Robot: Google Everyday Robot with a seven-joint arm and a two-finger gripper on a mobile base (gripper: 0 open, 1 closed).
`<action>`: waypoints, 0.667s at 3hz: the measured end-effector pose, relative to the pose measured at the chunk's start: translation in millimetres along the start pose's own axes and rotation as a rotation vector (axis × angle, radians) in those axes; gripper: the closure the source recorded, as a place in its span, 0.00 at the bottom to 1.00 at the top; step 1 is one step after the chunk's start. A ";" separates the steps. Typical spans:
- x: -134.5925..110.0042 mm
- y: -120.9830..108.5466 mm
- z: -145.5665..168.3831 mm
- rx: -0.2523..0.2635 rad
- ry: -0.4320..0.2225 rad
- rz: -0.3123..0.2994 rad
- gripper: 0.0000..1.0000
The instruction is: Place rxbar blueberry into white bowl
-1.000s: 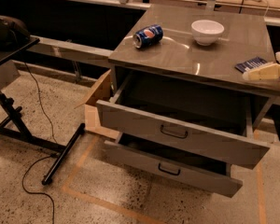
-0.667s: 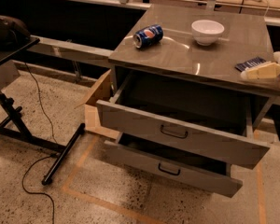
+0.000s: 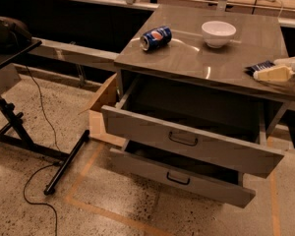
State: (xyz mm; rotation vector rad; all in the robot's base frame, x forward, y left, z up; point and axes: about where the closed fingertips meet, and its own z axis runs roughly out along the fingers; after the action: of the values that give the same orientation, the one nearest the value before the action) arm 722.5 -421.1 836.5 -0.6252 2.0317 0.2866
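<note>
The rxbar blueberry (image 3: 259, 66), a flat dark navy bar, lies at the right edge of the grey cabinet top (image 3: 196, 58). My gripper (image 3: 279, 73) comes in from the right frame edge and sits right at the bar, touching or just over its right end. The white bowl (image 3: 219, 33) stands upright and empty at the back of the top, to the left of and behind the bar.
A blue Pepsi can (image 3: 156, 37) lies on its side at the back left of the top. Two cabinet drawers (image 3: 187, 141) stand pulled open toward me. A cardboard box (image 3: 101, 112) sits left of the cabinet. A black stand (image 3: 19, 127) and cable lie on the floor at left.
</note>
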 end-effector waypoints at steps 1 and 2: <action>0.1 1.0 -0.4 0.001 0.003 -0.005 0.64; -22.8 7.5 -4.9 -0.010 -0.031 -0.048 0.88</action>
State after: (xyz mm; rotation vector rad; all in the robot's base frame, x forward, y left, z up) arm 724.2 -409.8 858.2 -0.6705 1.9841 0.2767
